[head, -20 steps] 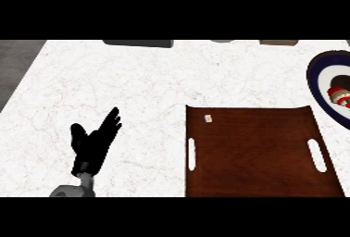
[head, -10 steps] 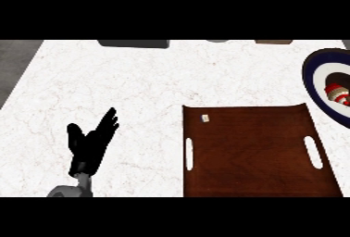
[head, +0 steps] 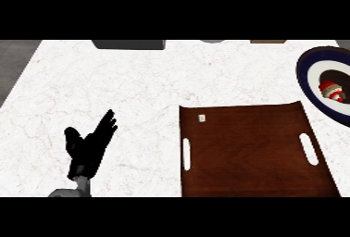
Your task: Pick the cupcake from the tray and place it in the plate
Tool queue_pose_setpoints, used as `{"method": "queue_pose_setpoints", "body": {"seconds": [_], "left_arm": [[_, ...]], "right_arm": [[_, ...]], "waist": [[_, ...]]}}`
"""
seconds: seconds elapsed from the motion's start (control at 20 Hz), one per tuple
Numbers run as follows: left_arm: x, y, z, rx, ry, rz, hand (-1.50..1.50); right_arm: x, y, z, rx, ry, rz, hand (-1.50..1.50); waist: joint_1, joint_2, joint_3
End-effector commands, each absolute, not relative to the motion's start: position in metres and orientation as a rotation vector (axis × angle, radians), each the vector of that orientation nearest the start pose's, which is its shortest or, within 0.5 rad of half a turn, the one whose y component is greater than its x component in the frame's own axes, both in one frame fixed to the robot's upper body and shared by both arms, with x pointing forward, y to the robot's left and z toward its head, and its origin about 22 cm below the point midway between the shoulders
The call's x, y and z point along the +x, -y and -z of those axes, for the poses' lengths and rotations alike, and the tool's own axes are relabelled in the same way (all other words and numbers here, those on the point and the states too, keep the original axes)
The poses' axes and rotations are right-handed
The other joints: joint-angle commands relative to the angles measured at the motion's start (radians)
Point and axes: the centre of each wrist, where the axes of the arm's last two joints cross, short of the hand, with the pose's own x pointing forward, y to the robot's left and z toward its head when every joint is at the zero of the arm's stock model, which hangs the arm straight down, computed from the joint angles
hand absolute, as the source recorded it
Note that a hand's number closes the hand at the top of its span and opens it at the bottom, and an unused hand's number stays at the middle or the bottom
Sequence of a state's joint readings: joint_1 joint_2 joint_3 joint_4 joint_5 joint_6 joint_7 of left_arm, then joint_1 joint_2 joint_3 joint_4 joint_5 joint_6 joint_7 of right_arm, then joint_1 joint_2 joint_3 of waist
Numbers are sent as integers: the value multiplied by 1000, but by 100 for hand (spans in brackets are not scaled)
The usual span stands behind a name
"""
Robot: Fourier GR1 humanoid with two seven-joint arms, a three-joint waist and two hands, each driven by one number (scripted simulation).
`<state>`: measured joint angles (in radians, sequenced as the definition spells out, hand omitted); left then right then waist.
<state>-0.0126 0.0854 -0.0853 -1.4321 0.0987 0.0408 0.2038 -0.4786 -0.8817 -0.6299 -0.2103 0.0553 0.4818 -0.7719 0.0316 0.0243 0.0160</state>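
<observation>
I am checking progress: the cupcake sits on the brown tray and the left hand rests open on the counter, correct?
Not quite. The head view shows the cupcake on the plate, not the brown tray. The left hand does rest open over the counter.

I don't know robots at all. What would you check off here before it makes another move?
1. Cupcake on the plate: ok, it lies there near the view's right edge.
2. Cupcake upright: cannot tell, it looks tipped.
3. Wooden tray free of the cupcake: ok; only a small pale bit shows near its far left corner.
4. Left robot hand holding nothing: ok, open with fingers up over the counter, left of the tray.
5. Right robot hand away from the plate: cannot tell, it is out of view.
</observation>
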Motion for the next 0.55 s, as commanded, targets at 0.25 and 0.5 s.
{"method": "queue_pose_setpoints", "body": {"seconds": [0.25,0.5], "left_arm": [[239,-222,30,-31,1207,30,0],[230,-239,31,-27,1200,38,0]], "right_arm": [[187,586,-33,-331,1801,-25,-150],[173,582,-16,-360,1802,-31,-150]], "waist": [[-7,-5,-1],[-3,-10,-1]]}}
